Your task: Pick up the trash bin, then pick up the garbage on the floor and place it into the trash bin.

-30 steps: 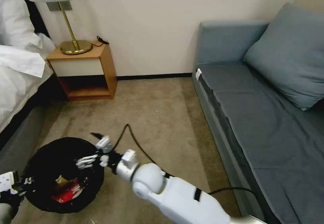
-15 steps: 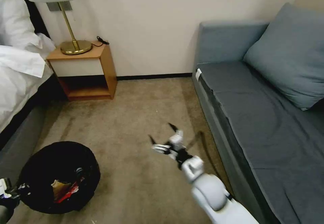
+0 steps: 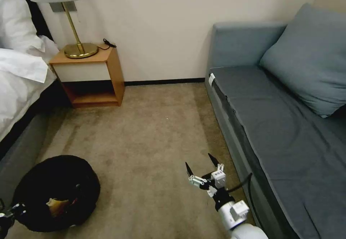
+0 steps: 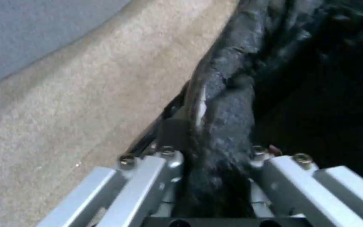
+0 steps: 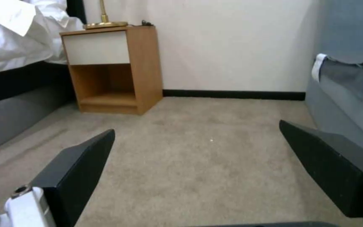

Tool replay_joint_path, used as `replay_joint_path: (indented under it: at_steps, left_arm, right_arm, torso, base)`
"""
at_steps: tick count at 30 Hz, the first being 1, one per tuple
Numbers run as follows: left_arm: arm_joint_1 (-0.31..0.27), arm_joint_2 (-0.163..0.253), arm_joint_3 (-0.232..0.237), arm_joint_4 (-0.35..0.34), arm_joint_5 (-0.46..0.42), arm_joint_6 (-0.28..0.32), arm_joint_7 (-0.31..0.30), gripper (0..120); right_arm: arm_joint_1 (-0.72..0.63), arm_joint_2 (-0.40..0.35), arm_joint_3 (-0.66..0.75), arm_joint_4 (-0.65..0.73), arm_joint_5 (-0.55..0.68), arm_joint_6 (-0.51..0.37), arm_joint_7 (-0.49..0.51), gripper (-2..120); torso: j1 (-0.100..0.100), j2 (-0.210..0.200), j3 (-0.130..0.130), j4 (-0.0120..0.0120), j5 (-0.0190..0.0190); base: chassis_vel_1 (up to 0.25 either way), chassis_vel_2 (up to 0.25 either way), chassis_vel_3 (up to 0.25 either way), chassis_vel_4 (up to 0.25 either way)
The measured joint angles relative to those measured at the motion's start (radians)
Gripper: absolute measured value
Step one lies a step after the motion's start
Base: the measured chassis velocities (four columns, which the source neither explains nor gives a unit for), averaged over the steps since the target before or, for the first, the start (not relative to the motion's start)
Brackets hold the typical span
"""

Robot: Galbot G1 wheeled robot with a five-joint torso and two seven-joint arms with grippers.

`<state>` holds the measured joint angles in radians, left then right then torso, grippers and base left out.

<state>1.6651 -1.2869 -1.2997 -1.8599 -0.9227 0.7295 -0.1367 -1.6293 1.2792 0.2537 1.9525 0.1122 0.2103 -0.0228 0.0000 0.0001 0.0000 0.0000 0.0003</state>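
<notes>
One trash bin (image 3: 54,192) clamped by left gripper (image 4: 215,154), right gripper (image 3: 201,165) spread wide

Trash bin (image 3: 36,174) left on carpet (image 3: 151,131), sofa (image 3: 274,123) right.

Open carpet (image 3: 155,131) between sofa (image 3: 274,123), nightstand (image 3: 90,76).

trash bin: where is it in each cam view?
Head view: trash bin at lower left, beside the bed base.
Left wrist view: its bagged rim sits clamped in the left pincer.
Right wrist view: faces away, toward the nightstand.
Shared landmark: the tan carpet.
</notes>
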Motion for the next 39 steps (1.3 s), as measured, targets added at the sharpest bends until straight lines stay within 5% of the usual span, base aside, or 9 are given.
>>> replay_joint_path:
  at_steps: [8, 13, 18, 19, 21, 23, 26, 29, 39]
  left_arm:
    - [0.022, -0.01, -0.014, -0.018, 0.059, -0.018, 0.02, 47]
    - [0.08, -0.036, -0.05, -0.136, 0.254, -0.08, 0.081, 64]
    - [0.112, -0.049, -0.018, -0.25, 0.285, -0.225, 0.103, 84]
    - [0.114, -0.052, -0.003, -0.261, 0.287, -0.256, 0.107, 86]
    - [0.126, -0.073, 0.112, -0.308, 0.336, -0.456, 0.139, 97]
    - [0.128, -0.078, 0.126, -0.314, 0.347, -0.489, 0.146, 98]
    - [0.141, -0.107, 0.196, -0.34, 0.464, -0.748, 0.181, 100]
    - [0.145, -0.131, 0.259, -0.343, 0.548, -0.858, 0.178, 100]
    - [0.279, -0.134, 0.518, -0.326, 0.763, -1.032, 0.159, 100]
  right_arm:
    - [-0.004, 0.01, -0.005, 0.012, 0.019, 0.002, -0.009, 100]
    - [-0.004, 0.017, 0.003, 0.015, 0.023, 0.011, -0.026, 100]
    - [-0.027, 0.041, 0.019, 0.02, 0.038, 0.026, -0.032, 100]
    - [-0.031, 0.043, 0.021, 0.021, 0.039, 0.029, -0.032, 100]
    - [-0.066, 0.054, 0.045, 0.025, 0.035, 0.059, -0.032, 100]
    - [-0.071, 0.055, 0.05, 0.025, 0.034, 0.063, -0.032, 100]
    - [-0.118, 0.074, 0.102, 0.031, 0.042, 0.116, -0.032, 100]
    - [-0.144, 0.095, 0.13, 0.037, 0.043, 0.165, -0.034, 100]
    - [-0.178, 0.169, 0.17, 0.063, -0.033, 0.249, -0.034, 100]
  torso:
    - [0.0, 0.0, 0.0, 0.0, -0.0004]
    - [0.0, 0.0, 0.0, 0.0003, -0.0002]
    - [0.0, 0.0, 0.0, 0.0002, -0.0001]
    - [0.0, 0.0, 0.0, 0.0001, -0.0001]
    - [0.0, 0.0, 0.0, -0.0004, -0.0004]
    - [0.0, 0.0, 0.0, -0.0004, -0.0005]
    - [0.0, 0.0, 0.0, -0.0001, 0.0]
    - [0.0, 0.0, 0.0, -0.0001, 0.0002]
    - [0.0, 0.0, 0.0, 0.0, -0.0002]
  base:
    - [0.0, 0.0, 0.0, 0.0]
    - [0.0, 0.0, 0.0, 0.0]
    - [0.0, 0.0, 0.0, 0.0]
    - [0.0, 0.0, 0.0, 0.0]
    - [0.0, 0.0, 0.0, 0.0]
    - [0.0, 0.0, 0.0, 0.0]
    - [0.0, 0.0, 0.0, 0.0]
    - [0.0, 0.0, 0.0, 0.0]
    - [0.0, 0.0, 0.0, 0.0]
